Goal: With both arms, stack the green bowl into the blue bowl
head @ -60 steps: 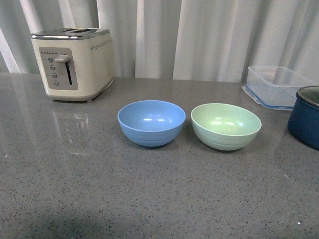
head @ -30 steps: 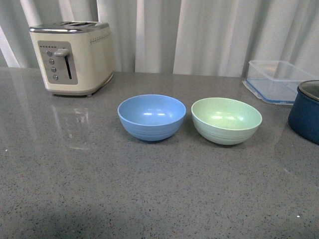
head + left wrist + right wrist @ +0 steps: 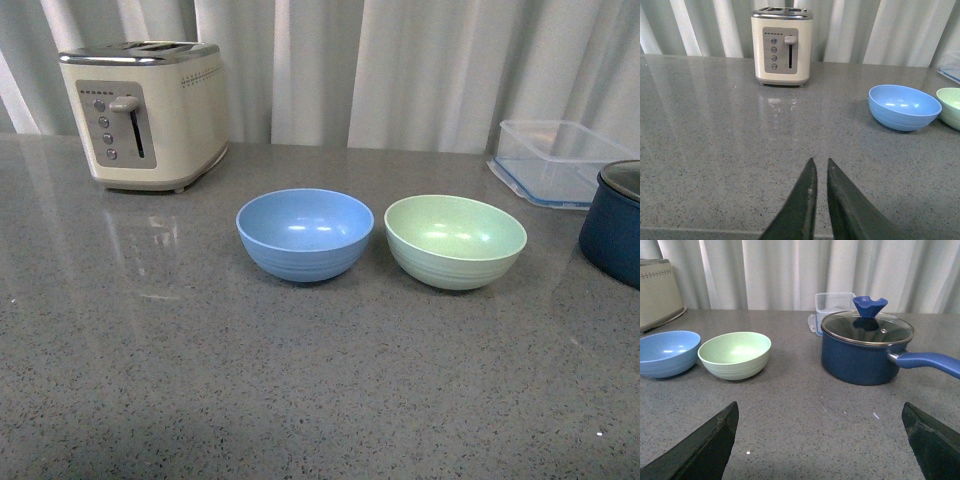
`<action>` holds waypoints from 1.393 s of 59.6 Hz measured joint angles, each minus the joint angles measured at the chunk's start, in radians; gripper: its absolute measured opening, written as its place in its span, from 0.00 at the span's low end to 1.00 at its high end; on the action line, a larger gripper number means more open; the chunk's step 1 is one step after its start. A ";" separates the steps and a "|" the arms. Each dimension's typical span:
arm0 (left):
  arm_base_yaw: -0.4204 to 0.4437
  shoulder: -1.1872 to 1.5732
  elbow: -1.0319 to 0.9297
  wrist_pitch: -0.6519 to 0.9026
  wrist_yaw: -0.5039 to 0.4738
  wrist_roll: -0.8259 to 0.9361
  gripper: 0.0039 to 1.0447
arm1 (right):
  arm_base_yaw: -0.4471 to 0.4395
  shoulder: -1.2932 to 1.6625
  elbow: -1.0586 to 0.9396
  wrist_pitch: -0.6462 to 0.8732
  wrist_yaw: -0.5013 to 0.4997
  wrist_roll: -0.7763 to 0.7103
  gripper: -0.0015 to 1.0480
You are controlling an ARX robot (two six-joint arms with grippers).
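Observation:
The blue bowl and the green bowl sit upright side by side on the grey counter, blue on the left, a small gap between them. Neither arm shows in the front view. In the left wrist view my left gripper is shut and empty, low over bare counter, well short of the blue bowl; the green bowl is cut off at the frame's edge. In the right wrist view my right gripper is open wide and empty, back from the green bowl and blue bowl.
A cream toaster stands at the back left. A clear plastic container and a dark navy pot with a glass lid and long handle are at the right, close to the green bowl.
The front view has hardly shifted: everything sits about as high in the frame as one second ago. The bowls keep their places relative to each other.

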 joint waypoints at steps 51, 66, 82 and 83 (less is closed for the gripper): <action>0.000 0.000 0.000 0.000 0.000 0.002 0.94 | 0.034 0.266 0.140 0.023 0.064 0.033 0.90; 0.000 0.000 0.000 0.000 0.000 0.002 0.94 | 0.098 0.958 0.674 -0.156 -0.137 0.286 0.90; 0.000 0.000 0.000 0.000 0.000 0.002 0.94 | 0.197 1.515 1.116 -0.289 -0.026 0.344 0.90; 0.000 0.000 0.000 0.000 0.000 0.002 0.94 | 0.198 1.543 1.135 -0.291 -0.015 0.347 0.90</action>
